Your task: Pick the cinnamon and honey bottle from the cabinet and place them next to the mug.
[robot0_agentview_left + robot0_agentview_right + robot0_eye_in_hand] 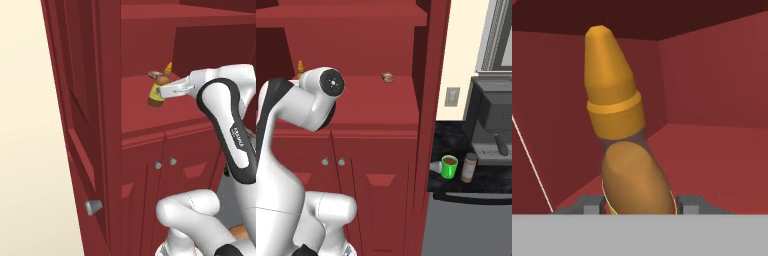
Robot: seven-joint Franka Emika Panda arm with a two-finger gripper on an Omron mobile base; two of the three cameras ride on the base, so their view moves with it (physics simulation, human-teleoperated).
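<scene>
The honey bottle (156,98) is held in the air in front of the open shelf of the dark red cabinet (142,165), its orange nozzle leaning a little to the right. My gripper (161,91) reaches in from the right and is shut on the bottle's amber body. In the hand view the bottle (626,150) rises between my fingertips (591,205), which press its sides. From the right only the nozzle (300,67) shows behind my arm. The green mug (449,166) sits on the dark counter right of the cabinet (371,105), with the cinnamon (469,167) upright just to its right.
A small pinkish-brown lump (388,77) lies at the back of the same shelf. The cabinet's upper doors stand open at left (75,100) and right (431,90). A dark coffee machine (495,125) stands behind the mug and jar.
</scene>
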